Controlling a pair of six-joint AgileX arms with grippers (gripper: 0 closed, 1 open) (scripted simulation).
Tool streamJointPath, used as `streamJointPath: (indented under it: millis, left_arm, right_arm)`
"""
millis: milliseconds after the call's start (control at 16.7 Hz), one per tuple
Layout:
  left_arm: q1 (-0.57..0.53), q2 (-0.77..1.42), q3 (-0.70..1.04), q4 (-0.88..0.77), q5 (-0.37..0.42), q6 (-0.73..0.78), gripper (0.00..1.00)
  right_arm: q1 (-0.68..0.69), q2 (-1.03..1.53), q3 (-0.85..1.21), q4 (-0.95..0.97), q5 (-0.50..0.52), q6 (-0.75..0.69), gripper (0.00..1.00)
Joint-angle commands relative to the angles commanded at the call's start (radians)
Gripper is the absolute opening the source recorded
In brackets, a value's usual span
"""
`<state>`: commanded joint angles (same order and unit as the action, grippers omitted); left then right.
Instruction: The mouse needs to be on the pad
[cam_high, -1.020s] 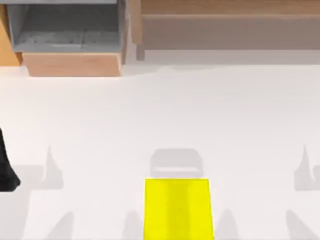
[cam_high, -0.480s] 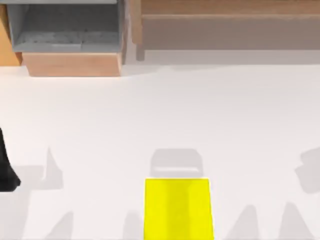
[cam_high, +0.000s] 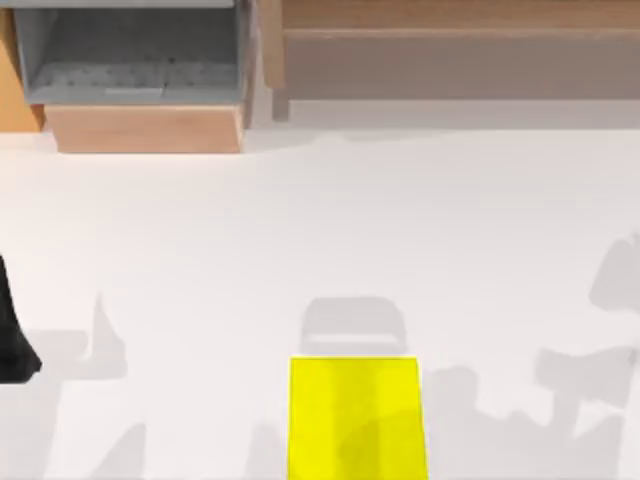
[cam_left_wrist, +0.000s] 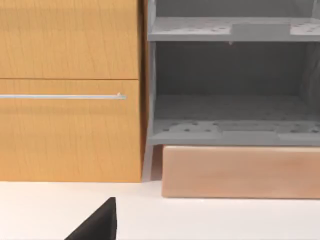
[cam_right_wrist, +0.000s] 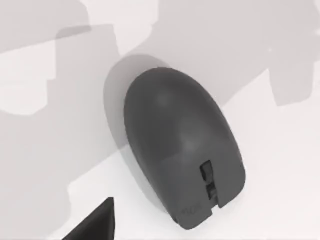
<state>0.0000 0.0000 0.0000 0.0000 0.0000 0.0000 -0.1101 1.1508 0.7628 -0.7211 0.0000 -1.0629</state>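
The pad (cam_high: 355, 415) is a flat bright yellow rectangle at the table's front edge, near the middle in the top view. A dark grey mouse (cam_right_wrist: 182, 147) with a scroll wheel lies on the white table in the right wrist view, close under the camera. A black part of my right gripper (cam_right_wrist: 95, 224) shows beside it, apart from it. My left arm (cam_high: 10, 335) is parked at the table's left edge, and a black part of my left gripper (cam_left_wrist: 97, 225) shows in the left wrist view.
At the back left stand a grey open shelf (cam_high: 130, 55) on a light wood base (cam_high: 145, 128) and an orange wood cabinet with a metal handle (cam_left_wrist: 62, 96). A long wooden unit (cam_high: 450, 50) runs along the back right. Arm shadows fall on the table's front right.
The shadows at the table's right have shifted and spread toward the pad, one now falling on its lower part. The left arm and the pad have not moved.
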Motion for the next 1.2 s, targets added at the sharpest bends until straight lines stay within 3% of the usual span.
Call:
streamJointPath:
  millis: [300,540,960,1200]
  left_arm:
    - [0.0,0.0,0.0,0.0,0.0,0.0,1.0]
    - [0.0,0.0,0.0,0.0,0.0,0.0,1.0]
    - [0.0,0.0,0.0,0.0,0.0,0.0,1.0]
    - [0.0,0.0,0.0,0.0,0.0,0.0,1.0]
  right_arm:
    - [-0.037,0.355,0.255,-0.219,0.003,-0.342,1.0]
    - [-0.054,0.508,0.38,-0.312,0.004,-0.496,1.0]
    - [-0.051,0.53,0.394,-0.32,0.004,-0.518,1.0]
    - [-0.053,0.583,0.331,-0.208,0.005,-0.515,1.0]
